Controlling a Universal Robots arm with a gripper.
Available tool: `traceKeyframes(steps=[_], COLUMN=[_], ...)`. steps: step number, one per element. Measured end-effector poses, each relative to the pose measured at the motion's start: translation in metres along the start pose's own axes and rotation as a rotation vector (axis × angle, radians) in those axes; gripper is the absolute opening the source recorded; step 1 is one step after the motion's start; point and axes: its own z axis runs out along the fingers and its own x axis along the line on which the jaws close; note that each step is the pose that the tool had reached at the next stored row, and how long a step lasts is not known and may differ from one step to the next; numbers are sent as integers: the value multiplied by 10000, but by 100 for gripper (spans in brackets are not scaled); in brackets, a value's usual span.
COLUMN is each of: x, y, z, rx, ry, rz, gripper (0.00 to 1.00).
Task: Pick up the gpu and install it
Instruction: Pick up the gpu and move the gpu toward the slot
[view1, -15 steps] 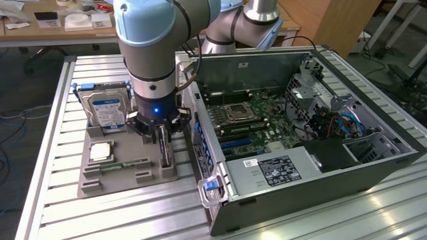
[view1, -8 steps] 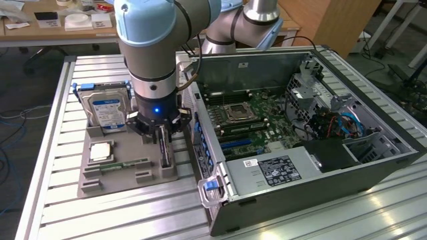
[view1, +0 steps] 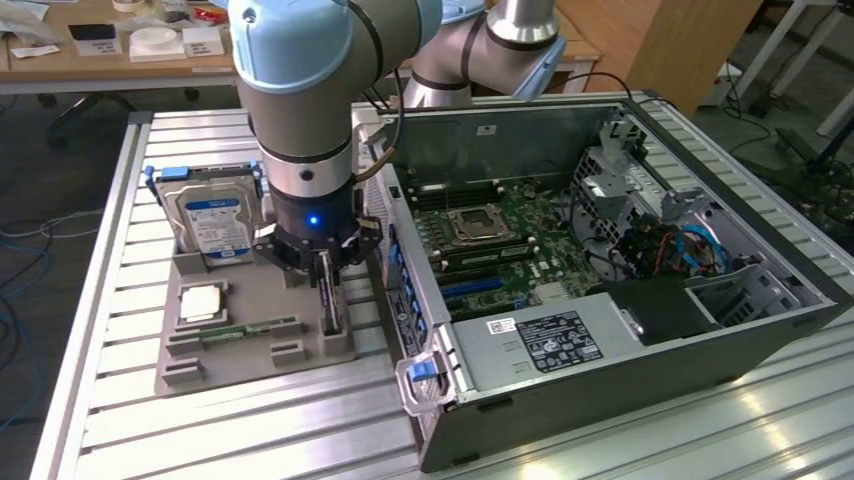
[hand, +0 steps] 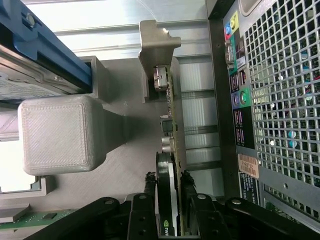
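Note:
The gpu (view1: 330, 305) stands on its long edge in a slot of the grey holder (view1: 254, 355), beside the open computer case (view1: 747, 330). My gripper (view1: 327, 272) reaches straight down onto its upper edge. In the wrist view the gpu (hand: 172, 125) runs away from me, with a brownish board, a black fan side and a silvery end bracket (hand: 156, 42). My gripper (hand: 167, 180) straddles it, and a black finger (hand: 146, 200) stands on each side, not yet closed on it. The card still sits in its slot.
A silver hard drive with a blue label (view1: 214, 220) stands upright at the holder's back. A processor (view1: 203, 300) and a green memory stick (view1: 247, 330) lie in it. The motherboard (view1: 494, 240) lies exposed inside the case. The case's rear panel (hand: 280, 100) is close beside the card.

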Motion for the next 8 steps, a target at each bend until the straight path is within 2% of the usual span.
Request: traceKeyframes(steps=[3,4,6,8], x=[0,0,0,-1], y=[0,0,0,0], z=[0,0,0,0], rx=[0,1,1,-26], ry=[-1,0,0,18], rz=[0,0,0,-157], gripper=[33,27,27,27])
